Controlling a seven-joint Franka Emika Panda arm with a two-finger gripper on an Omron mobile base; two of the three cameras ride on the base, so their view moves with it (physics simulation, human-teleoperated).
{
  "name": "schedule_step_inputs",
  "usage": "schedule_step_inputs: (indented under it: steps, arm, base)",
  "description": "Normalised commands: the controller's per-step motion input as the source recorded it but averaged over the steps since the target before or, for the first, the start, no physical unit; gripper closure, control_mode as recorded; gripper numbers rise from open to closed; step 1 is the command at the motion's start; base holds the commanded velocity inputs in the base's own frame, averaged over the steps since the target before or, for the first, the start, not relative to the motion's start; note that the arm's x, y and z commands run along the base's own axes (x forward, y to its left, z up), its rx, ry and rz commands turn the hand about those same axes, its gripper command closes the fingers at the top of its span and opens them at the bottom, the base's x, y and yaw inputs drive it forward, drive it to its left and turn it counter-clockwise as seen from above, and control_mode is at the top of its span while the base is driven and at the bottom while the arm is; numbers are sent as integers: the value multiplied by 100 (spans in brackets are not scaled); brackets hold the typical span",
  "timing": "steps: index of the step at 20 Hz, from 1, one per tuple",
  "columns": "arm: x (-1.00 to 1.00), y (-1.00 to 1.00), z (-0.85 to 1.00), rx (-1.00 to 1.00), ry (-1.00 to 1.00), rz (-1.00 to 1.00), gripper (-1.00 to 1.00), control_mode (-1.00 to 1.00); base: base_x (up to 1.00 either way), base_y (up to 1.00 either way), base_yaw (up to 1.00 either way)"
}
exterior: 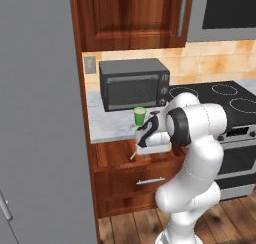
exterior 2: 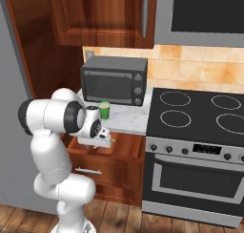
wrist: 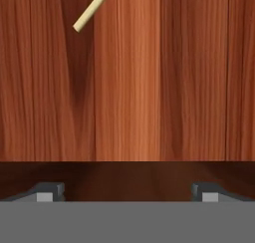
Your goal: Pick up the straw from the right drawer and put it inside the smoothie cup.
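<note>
— So, how far along is it?

— Early. Nearest us, the two-finger gripper [wrist: 127,192] hangs over the pulled-out reddish-brown wooden right drawer [exterior: 112,158], its jaws spread wide apart and holding nothing. The thin pale yellow-tan straw [wrist: 92,9] lies on the drawer's floor, off to one side of the gripper, untouched.

— And the cup?

— Further back, the small bright green smoothie cup [exterior: 139,116] stands on the grey marble worktop [exterior: 107,123], just in front of the dark grey microwave [exterior: 134,83]. No straw in it yet. I'd say the grasp, the lift and the drop into the cup all remain.

— Any labels or brands?

— None that I can read from here.
</note>
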Motion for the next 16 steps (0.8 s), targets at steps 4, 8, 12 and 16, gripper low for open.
schedule_step_inputs:
  steps: [4, 8, 12, 16]
  arm:
    - [29, 0, -36, 0, 0, 0, -100, -100]
    - [25, 0, -39, 0, 0, 0, -100, -100]
    - [-6, -4, -32, 0, 8, 2, -100, -100]
    - [-64, 0, -15, 0, 6, 9, -100, -100]
  base:
    - [0, 0, 0]
    - [0, 0, 0]
    - [0, 0, 0]
    - [0, 0, 0]
